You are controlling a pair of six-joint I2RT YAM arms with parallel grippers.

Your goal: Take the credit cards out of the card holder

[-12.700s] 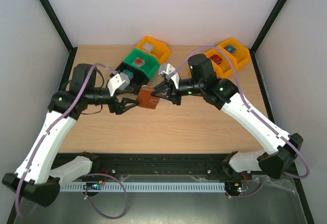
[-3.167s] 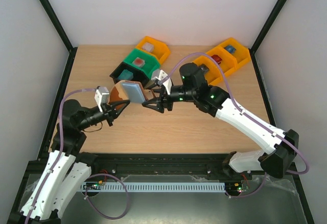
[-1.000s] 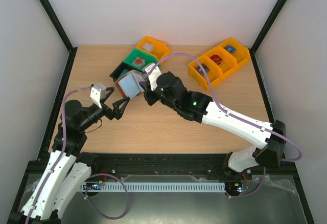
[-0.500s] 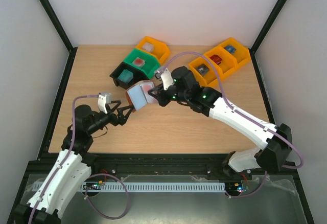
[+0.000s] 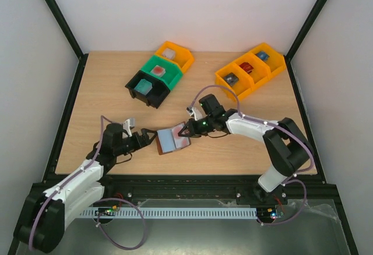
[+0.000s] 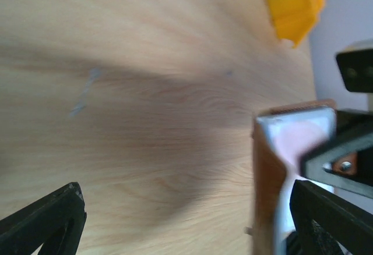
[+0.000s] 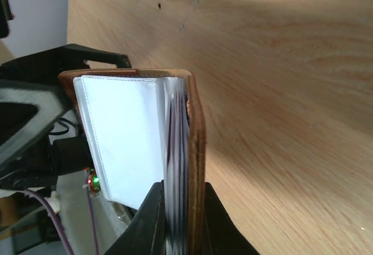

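The card holder (image 5: 169,141), a brown leather bifold, stands open near the table's front middle, showing its pale blue-grey inside. A reddish credit card (image 5: 182,141) shows in its right half. My right gripper (image 5: 187,131) is shut on that half. In the right wrist view the leather (image 7: 196,144) and thin card edges (image 7: 178,167) sit pinched in my right gripper (image 7: 180,214), and a pale flap (image 7: 122,138) hangs out left. My left gripper (image 5: 148,139) is open just left of the holder, apart from it. In the left wrist view the holder (image 6: 267,173) stands near the right fingertip (image 6: 326,214).
A green and black bin (image 5: 155,78) and a yellow bin (image 5: 175,54) stand at the back middle. A yellow bin with three compartments (image 5: 250,68) is at the back right, and its corner (image 6: 294,2) shows in the left wrist view. All hold small items.
Both arms have come down and toward the near edge. The right gripper has carried the open card holder from mid-table down to the front. The left gripper stays open beside it.
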